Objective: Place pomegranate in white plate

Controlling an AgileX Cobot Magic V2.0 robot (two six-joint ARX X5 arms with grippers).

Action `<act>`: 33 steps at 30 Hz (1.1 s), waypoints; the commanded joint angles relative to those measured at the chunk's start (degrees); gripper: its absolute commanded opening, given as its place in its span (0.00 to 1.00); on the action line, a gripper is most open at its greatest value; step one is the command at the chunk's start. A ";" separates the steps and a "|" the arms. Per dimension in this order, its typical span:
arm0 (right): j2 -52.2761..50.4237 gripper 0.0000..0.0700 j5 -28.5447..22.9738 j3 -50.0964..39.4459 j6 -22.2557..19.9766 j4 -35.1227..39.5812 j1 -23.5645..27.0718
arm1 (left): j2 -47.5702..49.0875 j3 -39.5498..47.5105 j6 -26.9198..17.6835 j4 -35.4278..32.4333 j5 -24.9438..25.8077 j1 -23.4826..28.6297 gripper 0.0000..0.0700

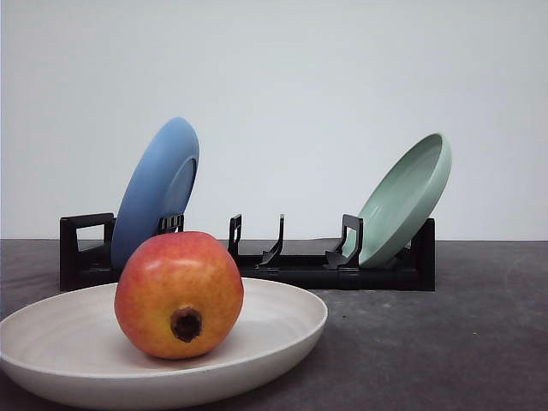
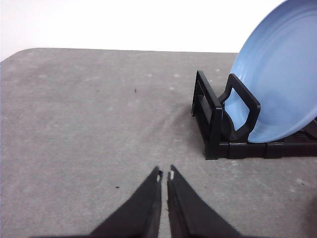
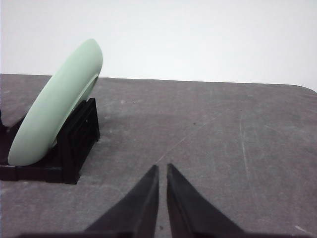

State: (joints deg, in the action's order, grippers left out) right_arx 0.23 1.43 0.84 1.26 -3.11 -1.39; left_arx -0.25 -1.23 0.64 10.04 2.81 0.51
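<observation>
The pomegranate [image 1: 179,294], red-orange with a dark calyx nub facing the camera, rests inside the white plate [image 1: 282,330] at the near left of the table in the front view. In the left wrist view my left gripper [image 2: 165,175] hovers over bare grey table with its fingers nearly touching and nothing between them. My right gripper [image 3: 162,168] is likewise shut and empty over bare table in the right wrist view. Both grippers are away from the fruit.
A black dish rack [image 1: 300,261] stands behind the plate. A blue plate [image 1: 157,190] leans in the rack's left end and a mint-green plate [image 1: 407,199] in its right end. The blue plate [image 2: 282,79] and green plate [image 3: 54,104] appear ahead of the grippers, off to the side.
</observation>
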 commanded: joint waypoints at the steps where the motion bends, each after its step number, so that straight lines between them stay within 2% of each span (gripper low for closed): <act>1: -0.02 0.04 0.00 -0.24 0.17 0.57 0.02 | 0.09 0.55 -0.59 -0.74 -0.17 0.07 0.00; 33: -0.02 0.04 0.00 -0.24 0.17 0.57 0.02 | 0.09 0.55 -0.59 -0.74 -0.17 0.07 0.00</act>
State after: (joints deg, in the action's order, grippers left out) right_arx 0.23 1.43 0.84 1.28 -3.11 -1.39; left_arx -0.25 -1.23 0.64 10.02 2.81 0.51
